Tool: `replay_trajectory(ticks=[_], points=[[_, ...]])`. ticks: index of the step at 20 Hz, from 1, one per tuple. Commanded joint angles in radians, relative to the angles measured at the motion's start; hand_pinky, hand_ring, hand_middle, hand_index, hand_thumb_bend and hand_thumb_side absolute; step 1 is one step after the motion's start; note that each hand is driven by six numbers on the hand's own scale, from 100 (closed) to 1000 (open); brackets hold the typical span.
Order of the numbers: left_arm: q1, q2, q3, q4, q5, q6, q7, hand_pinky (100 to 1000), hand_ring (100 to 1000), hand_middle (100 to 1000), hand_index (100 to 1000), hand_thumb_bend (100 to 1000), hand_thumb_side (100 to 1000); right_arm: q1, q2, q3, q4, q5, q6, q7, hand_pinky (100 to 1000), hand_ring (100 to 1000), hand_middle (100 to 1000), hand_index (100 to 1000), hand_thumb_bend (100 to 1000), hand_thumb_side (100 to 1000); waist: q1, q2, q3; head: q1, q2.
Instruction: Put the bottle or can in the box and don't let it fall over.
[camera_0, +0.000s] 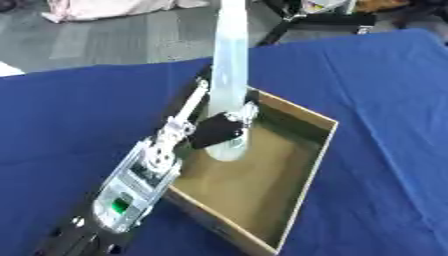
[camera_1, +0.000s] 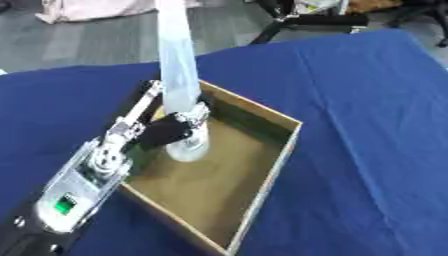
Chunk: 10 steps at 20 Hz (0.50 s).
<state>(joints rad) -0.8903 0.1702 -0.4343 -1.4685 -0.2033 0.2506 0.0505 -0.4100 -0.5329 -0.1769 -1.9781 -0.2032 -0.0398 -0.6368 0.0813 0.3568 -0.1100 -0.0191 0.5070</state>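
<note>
A tall clear plastic bottle (camera_0: 230, 60) is held upright over the shallow cardboard box (camera_0: 306, 165), its base above the box floor near the box's left wall. My left hand (camera_0: 223, 127) comes in from the lower left along a black and silver arm, and its fingers curl round the bottle's lower part. The bottle's top runs out of the picture at the upper edge. My right hand shows in neither view.
The box lies on a blue tablecloth (camera_0: 385, 90) that covers the table. Beyond the far table edge there is grey floor, a pale cloth (camera_0: 114, 7) and black stand legs (camera_0: 306, 22).
</note>
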Motion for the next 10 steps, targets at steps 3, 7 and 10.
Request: replay_trajectory(ticks=[3, 7, 10], points=[[-0.016, -0.007, 0.000, 0.028, -0.002, -0.010, 0.011, 1000, 1000, 1000, 438, 100, 427, -0.014, -0.022, -0.001, -0.022, -0.008, -0.003, 0.006, 1000, 964, 1000, 1000, 100, 478, -0.009, -0.017, -0.001, 0.000, -0.011], [-0.017, -0.005, 0.004, 0.044, -0.010, -0.010, 0.013, 1000, 1000, 1000, 576, 100, 411, -0.013, -0.023, 0.000, -0.022, -0.010, -0.002, 0.007, 1000, 965, 1000, 1000, 100, 479, -0.008, -0.017, 0.001, -0.002, -0.010], [-0.018, 0.001, 0.003, 0.037, -0.022, -0.016, -0.001, 1000, 1000, 1000, 711, 100, 404, -0.012, -0.024, 0.001, -0.022, -0.009, -0.002, 0.008, 1000, 965, 1000, 1000, 100, 478, -0.008, -0.018, 0.003, -0.003, -0.009]])
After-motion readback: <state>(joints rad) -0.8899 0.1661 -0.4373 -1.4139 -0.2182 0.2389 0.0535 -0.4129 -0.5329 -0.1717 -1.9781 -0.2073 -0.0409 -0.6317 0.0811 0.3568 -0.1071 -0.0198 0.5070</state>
